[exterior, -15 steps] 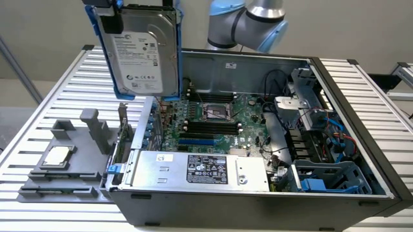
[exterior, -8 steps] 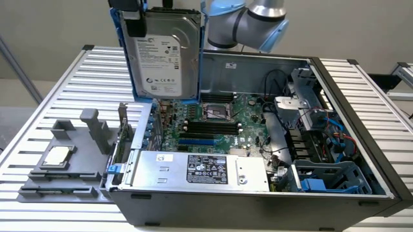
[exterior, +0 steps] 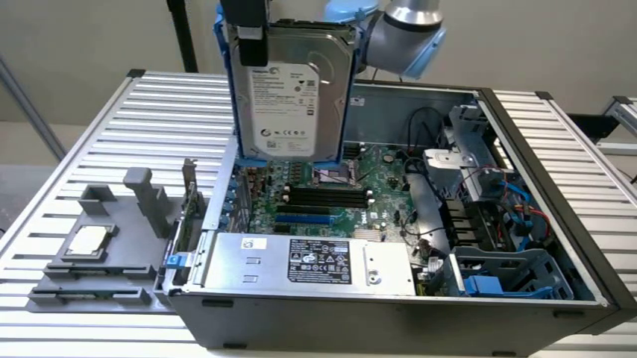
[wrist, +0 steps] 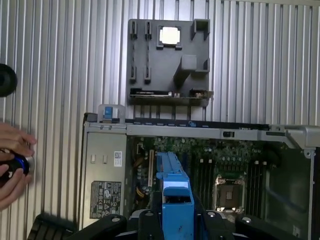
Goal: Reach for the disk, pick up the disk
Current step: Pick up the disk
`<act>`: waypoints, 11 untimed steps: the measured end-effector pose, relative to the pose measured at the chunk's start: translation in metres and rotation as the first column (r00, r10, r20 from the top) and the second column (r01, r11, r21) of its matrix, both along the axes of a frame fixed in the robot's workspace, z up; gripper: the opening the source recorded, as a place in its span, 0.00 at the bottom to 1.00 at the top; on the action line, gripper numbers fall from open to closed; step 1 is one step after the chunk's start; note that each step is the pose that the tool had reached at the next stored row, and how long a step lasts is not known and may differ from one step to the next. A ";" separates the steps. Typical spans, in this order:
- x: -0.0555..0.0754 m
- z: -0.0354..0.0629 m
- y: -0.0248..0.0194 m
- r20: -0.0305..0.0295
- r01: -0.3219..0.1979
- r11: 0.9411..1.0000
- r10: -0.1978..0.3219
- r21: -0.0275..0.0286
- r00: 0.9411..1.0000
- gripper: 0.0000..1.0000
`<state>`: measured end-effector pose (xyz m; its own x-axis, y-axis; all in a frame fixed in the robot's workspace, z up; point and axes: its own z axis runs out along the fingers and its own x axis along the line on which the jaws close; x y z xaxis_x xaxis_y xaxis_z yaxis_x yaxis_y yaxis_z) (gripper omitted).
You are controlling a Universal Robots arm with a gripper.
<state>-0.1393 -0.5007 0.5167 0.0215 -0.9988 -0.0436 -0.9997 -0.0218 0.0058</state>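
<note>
Silver-grey, the hard drive (exterior: pixel 291 89) hangs upright, clamped in the gripper (exterior: pixel 249 37), with the open computer case (exterior: pixel 557 224) beneath it.

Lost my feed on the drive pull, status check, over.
Gripper jaws shut on the disk, over. Disk upright, held above the open computer case, label facing the exterior view. A person's hand at the wrist view's edge.
</note>
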 end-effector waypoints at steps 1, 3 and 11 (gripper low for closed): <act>0.005 0.0000 -0.0017 0.000 0.000 1.000 0.000 0.000 1.000 0.33; 0.014 0.0000 -0.0051 0.000 0.000 1.000 0.000 0.000 1.000 0.33; 0.047 0.0000 -0.0205 0.000 0.000 1.000 0.000 0.000 1.000 0.33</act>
<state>-0.0926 -0.5212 0.5167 0.0216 -0.9988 -0.0436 -0.9997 -0.0219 0.0058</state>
